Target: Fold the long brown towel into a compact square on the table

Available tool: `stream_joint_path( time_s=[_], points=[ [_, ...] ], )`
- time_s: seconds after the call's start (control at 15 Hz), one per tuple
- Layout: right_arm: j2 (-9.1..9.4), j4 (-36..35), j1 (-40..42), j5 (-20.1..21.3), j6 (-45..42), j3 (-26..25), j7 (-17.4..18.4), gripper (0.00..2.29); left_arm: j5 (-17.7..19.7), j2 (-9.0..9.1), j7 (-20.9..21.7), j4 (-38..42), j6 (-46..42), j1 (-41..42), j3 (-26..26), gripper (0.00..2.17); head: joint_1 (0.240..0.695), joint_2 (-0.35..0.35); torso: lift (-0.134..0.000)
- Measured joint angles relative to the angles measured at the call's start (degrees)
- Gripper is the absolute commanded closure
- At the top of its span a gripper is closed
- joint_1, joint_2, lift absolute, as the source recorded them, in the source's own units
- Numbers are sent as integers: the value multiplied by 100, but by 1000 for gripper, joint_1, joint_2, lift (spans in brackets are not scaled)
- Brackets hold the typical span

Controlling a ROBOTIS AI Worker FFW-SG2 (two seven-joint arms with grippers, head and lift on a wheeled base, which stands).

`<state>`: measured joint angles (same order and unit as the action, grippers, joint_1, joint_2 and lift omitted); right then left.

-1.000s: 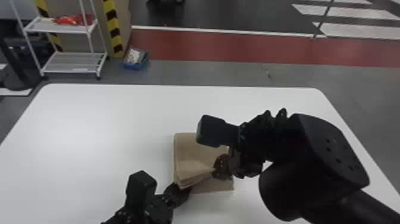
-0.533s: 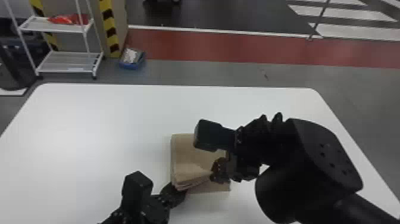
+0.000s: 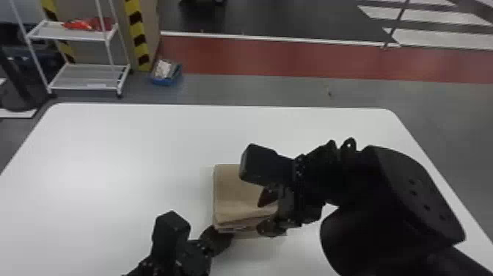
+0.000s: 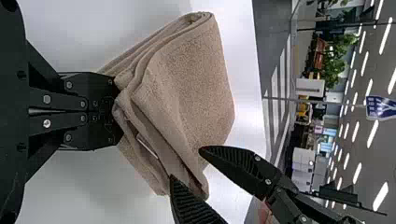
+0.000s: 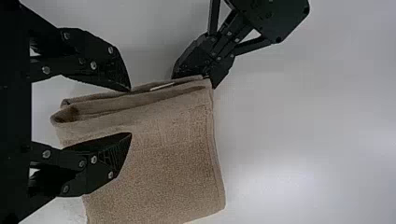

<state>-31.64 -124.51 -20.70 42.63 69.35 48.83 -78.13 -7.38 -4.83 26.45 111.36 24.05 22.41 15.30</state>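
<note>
Carrying the work, the white tabletop (image 3: 110, 176) looks smooth, so a sideways push could slide the bundle instead of folding it. The brown towel (image 3: 234, 198) lies in a thick, squarish bundle, well in from the tabletop's far edge and roughly midway between its left and right edges. Its layers sit unevenly on the side toward the robot; tugging only the upper ones would likely skew the stack. The right gripper (image 5: 130, 112) has its fingers spread, one over the towel's top, the other by the layered side; closing there might catch too few layers and rumple the rest. The left gripper (image 4: 116, 112) is clamped on a towel corner, and pulling could drag that out of line. A pale tag (image 5: 162, 87) among the layers might snag.
</note>
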Motion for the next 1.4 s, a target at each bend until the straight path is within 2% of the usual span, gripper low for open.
stream_joint_path(
  time_s=[0.27,0.4,0.6,0.67,1.4],
  points=[
    [13,-268,243,-46,-20,-340,0,664,0,-10,30,3,-7,10,-10,2145,695,-98,-123],
    [92,-294,352,-88,-35,-673,0,704,0,-25,37,36,-23,44,-9,2148,695,-102,-123],
    [216,-237,543,-126,-21,-1027,0,1413,0,-71,36,128,-64,150,10,2145,695,-114,-123],
    [224,-218,590,-98,-25,-1053,2,1480,0,-82,36,141,-69,161,14,2145,695,-117,-123],
    [163,-65,970,162,-93,-1124,0,1480,-34,-107,94,196,-53,180,36,2145,695,-152,-123]
  ],
)
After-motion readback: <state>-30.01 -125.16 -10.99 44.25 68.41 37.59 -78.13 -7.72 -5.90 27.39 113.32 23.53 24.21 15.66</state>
